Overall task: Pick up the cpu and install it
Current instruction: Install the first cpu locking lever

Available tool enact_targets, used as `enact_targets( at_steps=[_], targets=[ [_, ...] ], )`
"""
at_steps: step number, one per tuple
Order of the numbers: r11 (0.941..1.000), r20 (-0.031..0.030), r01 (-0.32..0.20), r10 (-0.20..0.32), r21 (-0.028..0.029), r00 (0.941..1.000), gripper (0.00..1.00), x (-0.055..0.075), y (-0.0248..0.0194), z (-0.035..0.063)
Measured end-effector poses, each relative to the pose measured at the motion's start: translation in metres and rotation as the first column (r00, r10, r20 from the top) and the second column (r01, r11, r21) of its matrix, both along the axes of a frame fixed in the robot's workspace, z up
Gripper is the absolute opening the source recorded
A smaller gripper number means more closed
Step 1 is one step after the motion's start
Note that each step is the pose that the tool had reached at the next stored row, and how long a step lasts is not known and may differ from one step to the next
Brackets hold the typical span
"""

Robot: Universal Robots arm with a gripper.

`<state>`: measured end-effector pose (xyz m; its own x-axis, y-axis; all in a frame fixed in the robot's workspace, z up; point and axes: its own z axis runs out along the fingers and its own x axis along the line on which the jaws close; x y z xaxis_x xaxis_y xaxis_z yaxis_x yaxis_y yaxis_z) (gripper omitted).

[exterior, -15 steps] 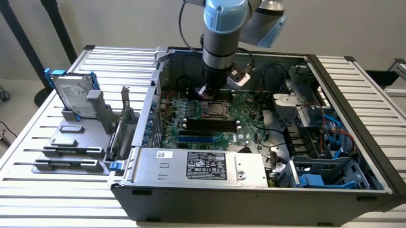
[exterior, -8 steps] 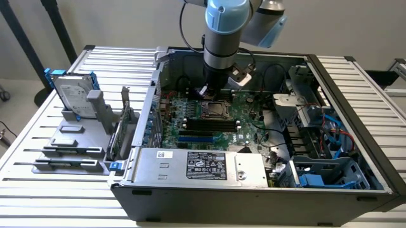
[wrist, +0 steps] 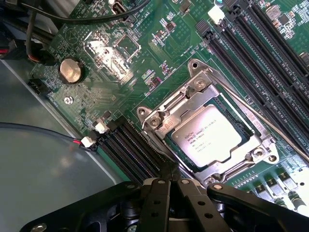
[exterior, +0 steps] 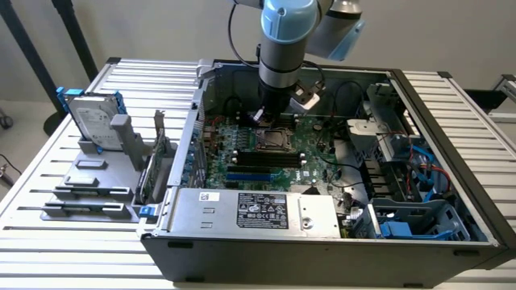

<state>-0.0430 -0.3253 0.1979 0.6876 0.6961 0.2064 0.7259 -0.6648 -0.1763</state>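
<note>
On the exterior view's left, a grey holder [exterior: 89, 193] sits on the slatted worktop [exterior: 48, 241]. A hard drive [exterior: 93, 124] with a blue bracket stands upright at the holder's far end. Thin green memory sticks stand in the holder's nearer slots.

At centre, an open computer case [exterior: 322, 241] lies on its side on the worktop. The power supply [exterior: 254, 211] fills the near edge of the case. The green motherboard [exterior: 266, 160] lies behind it, with black memory slots [exterior: 262, 158] running across it.

The arm [exterior: 282, 54] reaches down into the case from above. The claw [exterior: 262, 116] hangs just above the motherboard, near the far side of the socket [exterior: 272, 138]. In the wrist view the claw [wrist: 170, 186] is together, its black fingers [wrist: 157, 203] meeting at the tips with nothing between them.

The cpu [wrist: 206, 136] lies flat in the socket [wrist: 159, 118], silver top up, printed text visible. The metal socket frame surrounds it on all sides, and a thin lever [wrist: 270, 125] runs along one side. The claw tips are just beside the frame and do not touch the cpu. A round coin cell [wrist: 71, 70] sits on the board, well apart from the socket.

On the exterior view's right, drive bays [exterior: 403, 157] with blue cables occupy the case end.
</note>
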Motion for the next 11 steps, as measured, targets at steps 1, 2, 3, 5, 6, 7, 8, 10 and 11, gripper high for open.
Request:
enact_targets(
  at_steps=[1,2,3,5,6,7,8,10,11],
  targets=[
    [1.0000,0.0000,0.000,0.000,0.0000,1.0000,0.11,0.0000,0.0000,0.0001],
    [1.0000,-0.0001,0.000,0.000,0.0001,1.0000,0.11,0.0000,0.0000,0.0001],
    [1.0000,-0.0002,0.000,0.000,0.0000,1.0000,0.11,-0.0001,0.0000,0.0003],
    [1.0000,-0.0003,0.000,0.000,0.0000,1.0000,0.11,-0.0006,0.0000,0.0005],
    [1.0000,-0.0003,0.000,0.000,0.0000,1.0000,0.11,-0.0009,0.0000,0.0006],
    [1.0000,-0.0003,0.000,0.000,0.0000,1.0000,0.11,-0.0014,0.0000,0.0006],
    [1.0000,-0.0004,0.000,0.000,-0.0001,1.0000,0.11,-0.0020,0.0000,0.0007],
    [1.0000,-0.0005,0.000,0.000,-0.0001,1.0000,0.11,-0.0028,0.0000,0.0007],
    [1.0000,-0.0005,0.000,0.000,0.0000,1.0000,0.11,-0.0031,0.0000,0.0007]
  ],
)
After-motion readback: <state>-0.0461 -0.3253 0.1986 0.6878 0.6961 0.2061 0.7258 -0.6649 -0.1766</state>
